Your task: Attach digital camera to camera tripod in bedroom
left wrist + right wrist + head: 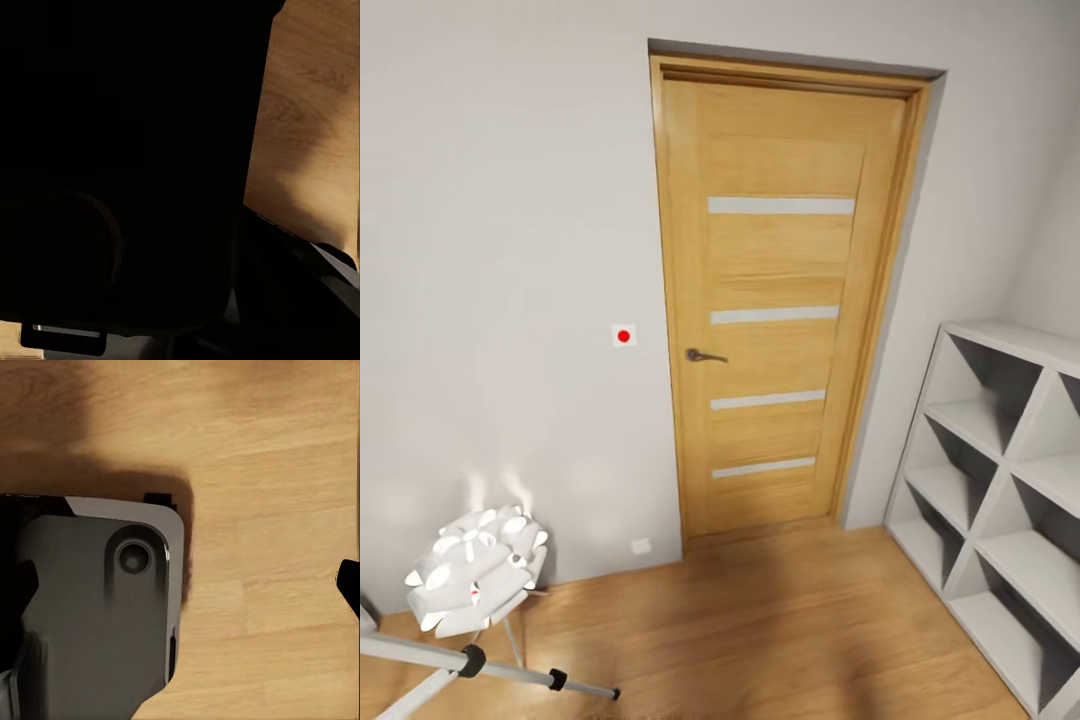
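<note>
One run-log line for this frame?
phase: in transit | ahead: closed wooden door | lower left: camera tripod leg, white flower lamp | right: white cube shelf | claws: unclear

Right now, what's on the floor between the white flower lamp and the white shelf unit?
In the head view, only bare wood floor runs from the lamp to the shelf unit; the closed wooden door stands behind that stretch.

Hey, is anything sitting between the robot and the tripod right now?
Nothing visible blocks it. In the head view the camera tripod's silver legs cross the lower left corner, on the wood floor. The white flower-shaped lamp stands just behind them, close enough to crowd an approach. The closed door and white shelf lie off to the side.
</note>
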Robot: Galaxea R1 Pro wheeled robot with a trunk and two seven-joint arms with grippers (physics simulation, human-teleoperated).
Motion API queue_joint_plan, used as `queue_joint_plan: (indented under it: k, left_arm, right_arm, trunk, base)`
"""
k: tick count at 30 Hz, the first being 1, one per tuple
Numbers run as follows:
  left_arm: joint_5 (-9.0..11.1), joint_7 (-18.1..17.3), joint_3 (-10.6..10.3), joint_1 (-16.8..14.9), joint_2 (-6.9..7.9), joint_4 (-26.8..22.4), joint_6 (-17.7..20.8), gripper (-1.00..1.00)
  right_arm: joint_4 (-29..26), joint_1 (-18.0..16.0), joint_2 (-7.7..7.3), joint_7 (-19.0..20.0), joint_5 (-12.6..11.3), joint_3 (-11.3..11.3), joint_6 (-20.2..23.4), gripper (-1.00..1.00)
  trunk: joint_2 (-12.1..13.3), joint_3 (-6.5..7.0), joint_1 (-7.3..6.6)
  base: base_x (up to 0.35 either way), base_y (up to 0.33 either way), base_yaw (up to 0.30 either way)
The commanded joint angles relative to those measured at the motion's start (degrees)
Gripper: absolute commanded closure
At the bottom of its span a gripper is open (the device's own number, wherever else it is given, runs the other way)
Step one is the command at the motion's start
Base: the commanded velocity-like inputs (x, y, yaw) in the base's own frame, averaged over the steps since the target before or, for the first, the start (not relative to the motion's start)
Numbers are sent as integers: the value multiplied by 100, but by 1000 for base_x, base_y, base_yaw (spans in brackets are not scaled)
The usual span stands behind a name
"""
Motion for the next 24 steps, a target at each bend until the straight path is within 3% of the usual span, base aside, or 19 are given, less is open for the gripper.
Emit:
queue_joint_plan:
  k: [1,24]
  left_arm:
    - [32,-6,-48,-2,0,3,-10,100]
    - [38,-5,-47,-2,10,3,-10,100]
  right_arm:
    - [18,-5,-1,20,-29,44,-35,-100]
    - [18,-5,-1,20,-29,43,-44,-100]
  trunk:
    - [-5,-2,2]
    - [-5,-2,2]
  base:
    - [0,-238,300]
    - [19,-270,300]
